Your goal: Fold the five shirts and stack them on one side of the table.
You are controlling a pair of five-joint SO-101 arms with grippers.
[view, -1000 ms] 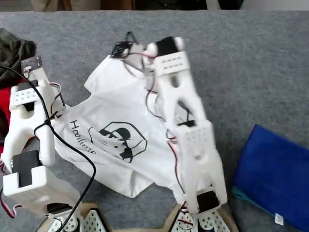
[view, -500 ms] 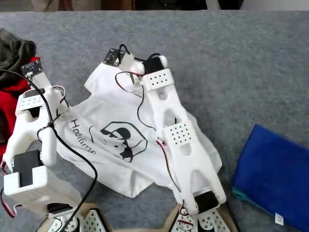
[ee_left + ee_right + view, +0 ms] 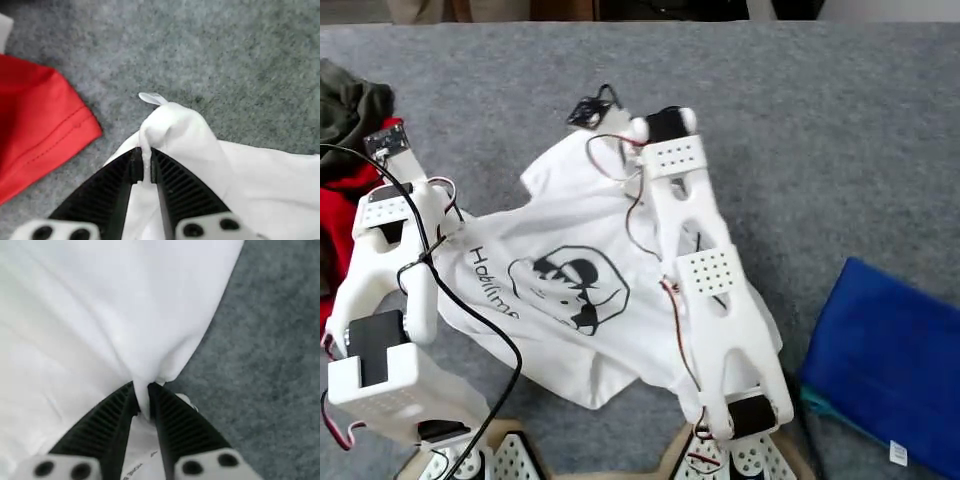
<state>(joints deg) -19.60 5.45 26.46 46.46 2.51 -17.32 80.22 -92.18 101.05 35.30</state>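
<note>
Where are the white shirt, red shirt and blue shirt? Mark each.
white shirt (image 3: 570,285), high view, printed chest.
red shirt (image 3: 35,125), left wrist view, middle of the cloth.
blue shirt (image 3: 885,350), high view, folded top.

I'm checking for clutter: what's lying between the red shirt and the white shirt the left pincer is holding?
Nothing; in the left wrist view, bare grey table cover separates the red shirt from the white shirt.

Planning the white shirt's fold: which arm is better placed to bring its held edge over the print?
Probably right: the right gripper pinches the far edge of the white shirt, beyond the print. The left gripper holds a side corner beside the red shirt.
</note>
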